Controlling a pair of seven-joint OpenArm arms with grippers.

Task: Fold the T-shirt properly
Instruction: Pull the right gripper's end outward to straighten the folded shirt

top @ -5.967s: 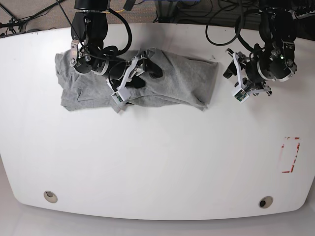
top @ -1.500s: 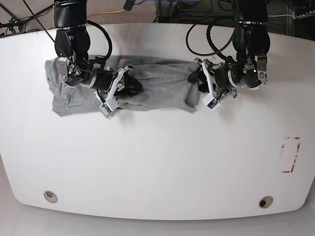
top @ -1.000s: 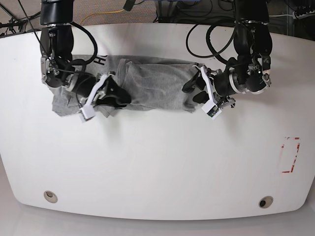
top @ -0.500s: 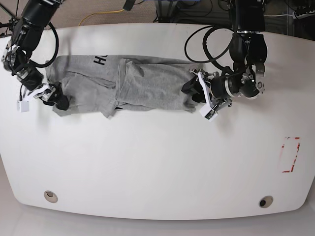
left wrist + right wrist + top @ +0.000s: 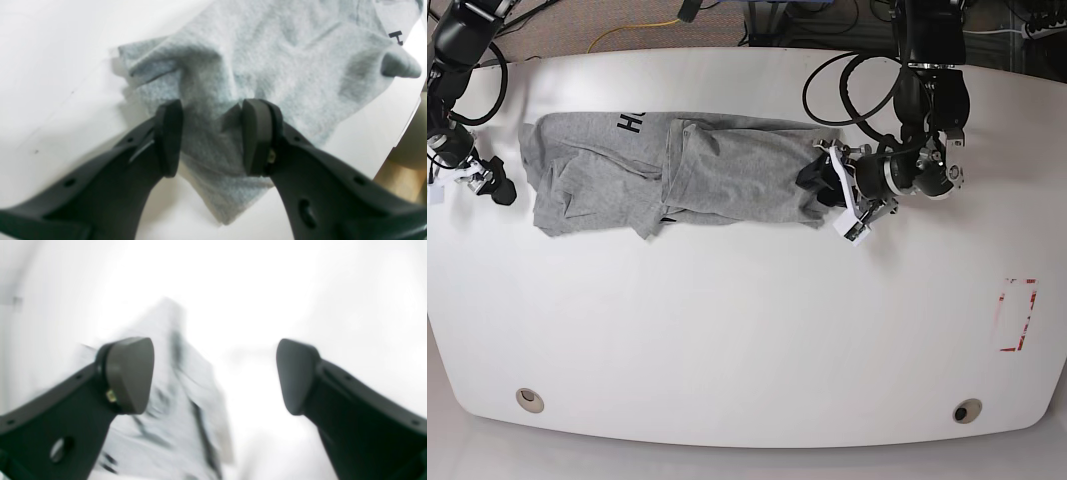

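One grey T-shirt [image 5: 677,180] lies crumpled along the far part of the white table [image 5: 747,330], nearer the far edge than the near one, stretched lengthwise from close to the table's left edge to about the middle of its width; a few black letters [image 5: 630,123] show on its upper layer towards the far side, and a folded flap overlaps the middle. There are two arms. The left gripper [image 5: 819,186], on the right in the base view, sits at the shirt's right end; in the left wrist view its two dark fingers [image 5: 168,136] stand part-way apart with a raised bunch of the grey cloth [image 5: 213,110] between them, both pads pressed against it, so it grips the shirt's edge. One black letter [image 5: 396,36] shows at the far corner of that view. The right gripper [image 5: 489,182] is at the table's left edge, just off the shirt's left end and apart from it; the right wrist view is blurred, yet its two fingers [image 5: 128,373] plainly stand spread wide with nothing between them. Two round fittings [image 5: 529,400] are set in the table near its near corners, one on each side, and one red-outlined rectangle [image 5: 1017,315] is marked by the right edge
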